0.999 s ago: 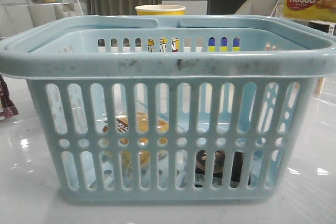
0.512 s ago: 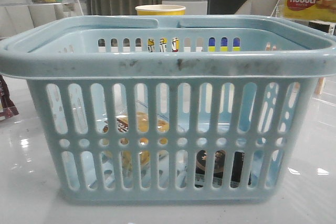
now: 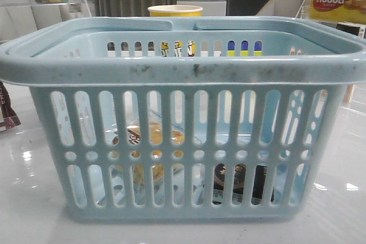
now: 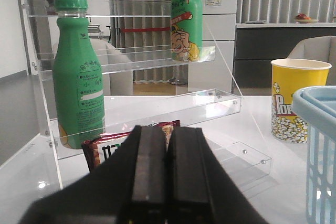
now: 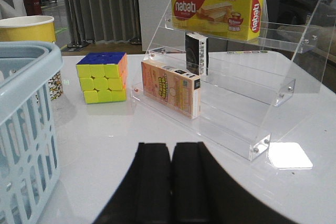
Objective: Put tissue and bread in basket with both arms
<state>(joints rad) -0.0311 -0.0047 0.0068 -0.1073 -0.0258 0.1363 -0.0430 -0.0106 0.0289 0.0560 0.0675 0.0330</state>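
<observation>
The pale blue basket [image 3: 183, 72] fills the front view. Through its slotted near wall I see the bread [image 3: 153, 136] in its clear bag lying inside at the left, and the black tissue packet [image 3: 240, 182] lying inside on the bottom at the right. Neither gripper shows in the front view. My left gripper [image 4: 168, 132] is shut and empty, left of the basket, whose rim [image 4: 315, 103] shows at the edge. My right gripper [image 5: 171, 148] is shut and empty, right of the basket's side [image 5: 26, 124].
A yellow popcorn cup [image 3: 174, 11] stands behind the basket. On the left is a clear shelf rack [image 4: 131, 56] with green bottles [image 4: 77, 77] and a snack packet [image 4: 105, 148]. On the right are a Rubik's cube [image 5: 102, 77] and a clear rack [image 5: 236, 108] with boxes and a yellow wafer box [image 5: 218, 9].
</observation>
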